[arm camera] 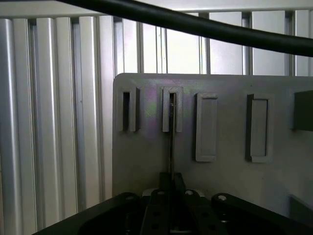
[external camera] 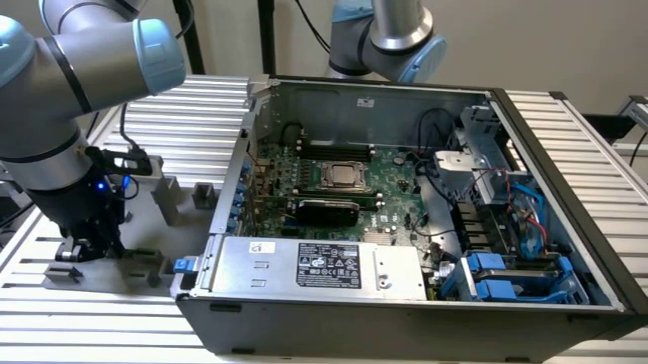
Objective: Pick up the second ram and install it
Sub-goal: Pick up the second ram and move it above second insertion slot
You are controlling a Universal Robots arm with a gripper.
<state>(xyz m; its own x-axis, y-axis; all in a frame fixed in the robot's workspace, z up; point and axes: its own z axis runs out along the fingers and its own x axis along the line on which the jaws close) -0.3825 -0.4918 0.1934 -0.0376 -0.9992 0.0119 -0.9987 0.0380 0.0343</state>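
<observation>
I saw the jaws closed tight on the second ram [arm camera: 171,147], which stood edge-on with its far end in a slotted grey holder block [arm camera: 166,110]. This was low over the desk [external camera: 202,98], at the exterior view's left, beside the open computer case [external camera: 405,303].

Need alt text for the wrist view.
The gripper is pinched on the second ram, seen edge-on as a thin dark line whose far end sits in a slotted grey holder block. Other blocks sit on the same grey plate, on a ribbed metal table.
</observation>
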